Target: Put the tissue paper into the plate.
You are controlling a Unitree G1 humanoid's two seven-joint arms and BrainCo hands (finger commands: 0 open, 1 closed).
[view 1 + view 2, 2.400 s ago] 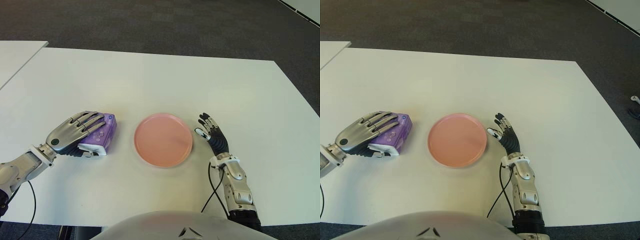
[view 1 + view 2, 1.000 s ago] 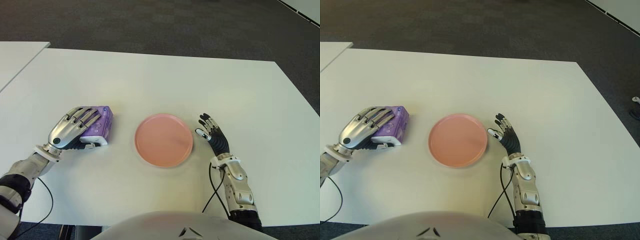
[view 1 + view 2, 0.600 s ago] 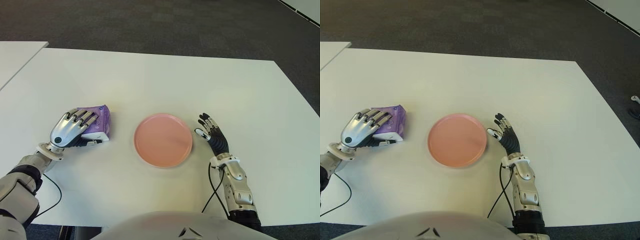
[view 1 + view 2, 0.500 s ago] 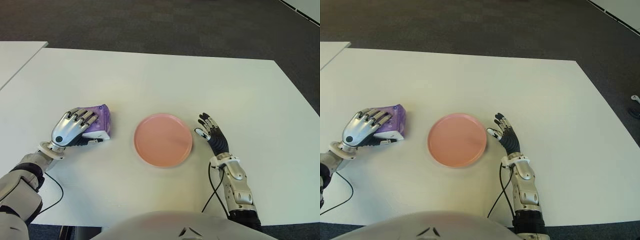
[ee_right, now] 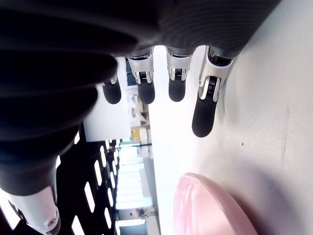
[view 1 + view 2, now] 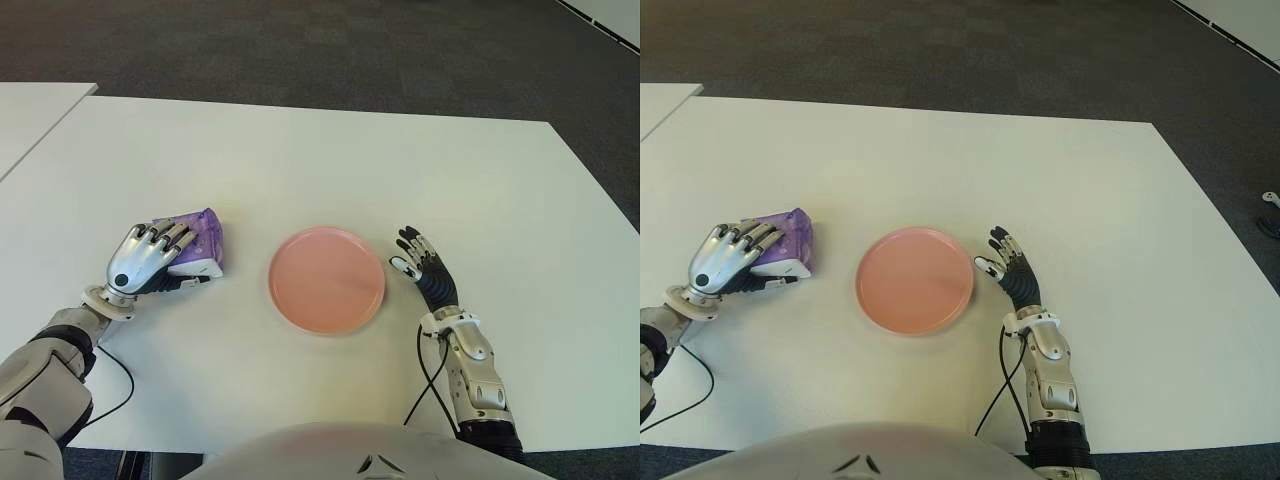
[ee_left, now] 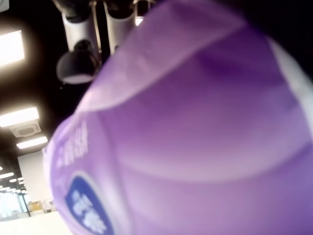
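One purple tissue pack (image 6: 196, 240) sits toward the desk's (image 6: 300, 160) left edge, gripped by the left robot hand (image 6: 148, 257), so the grasp looks made; next, lift and carry it right to the pink plate (image 6: 327, 279), beside which the right robot hand (image 6: 424, 268) lies open

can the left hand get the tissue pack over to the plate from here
Probably yes. The left hand is already curled over the tissue pack, and the table between pack and plate is bare. The right hand shows on the plate's far side.
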